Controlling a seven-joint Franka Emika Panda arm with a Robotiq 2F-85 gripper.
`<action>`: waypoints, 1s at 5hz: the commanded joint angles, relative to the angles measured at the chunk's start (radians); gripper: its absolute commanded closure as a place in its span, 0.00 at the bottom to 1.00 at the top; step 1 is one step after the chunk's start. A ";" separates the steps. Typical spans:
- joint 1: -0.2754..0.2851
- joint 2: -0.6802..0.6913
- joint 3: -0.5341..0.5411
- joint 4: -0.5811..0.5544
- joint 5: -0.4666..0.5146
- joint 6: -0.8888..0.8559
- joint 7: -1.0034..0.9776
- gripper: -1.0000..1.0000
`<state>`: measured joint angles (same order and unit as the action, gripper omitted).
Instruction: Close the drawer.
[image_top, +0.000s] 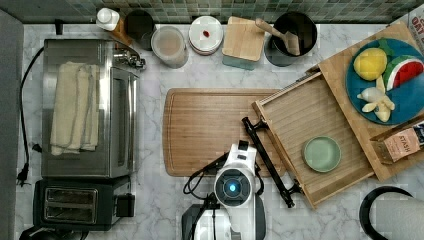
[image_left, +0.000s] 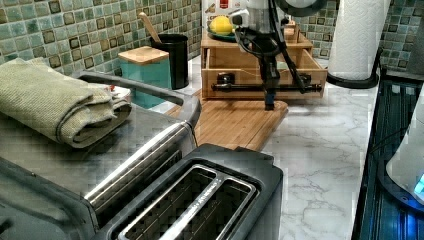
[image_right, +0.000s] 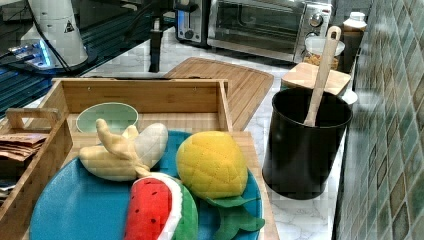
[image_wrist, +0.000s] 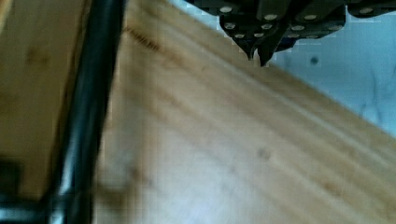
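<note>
a: where was the drawer (image_top: 315, 135) found?

b: pulled well out of its wooden cabinet (image_top: 367, 105), a small green dish (image_top: 322, 154) lying inside, its front edge resting over the cutting board (image_top: 210, 131).

a: and the claw (image_wrist: 258, 56)?

b: clenched, tips together, grasping nothing. it stood over the cutting board, just beside the drawer's black handle (image_top: 268, 161).

a: recommended method?

b: in my judgement, set the closed tips against the handle's middle and push squarely toward the cabinet; an off-centre push could skew the drawer.
</note>
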<state>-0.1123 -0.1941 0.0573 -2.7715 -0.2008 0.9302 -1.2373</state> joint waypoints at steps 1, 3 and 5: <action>-0.032 -0.010 -0.064 -0.030 -0.024 0.130 -0.124 1.00; -0.046 0.127 -0.091 0.109 -0.001 0.046 -0.200 1.00; -0.035 0.131 -0.129 0.153 0.026 0.003 -0.232 1.00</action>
<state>-0.1334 -0.0028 -0.0444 -2.6719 -0.2050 0.9580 -1.3691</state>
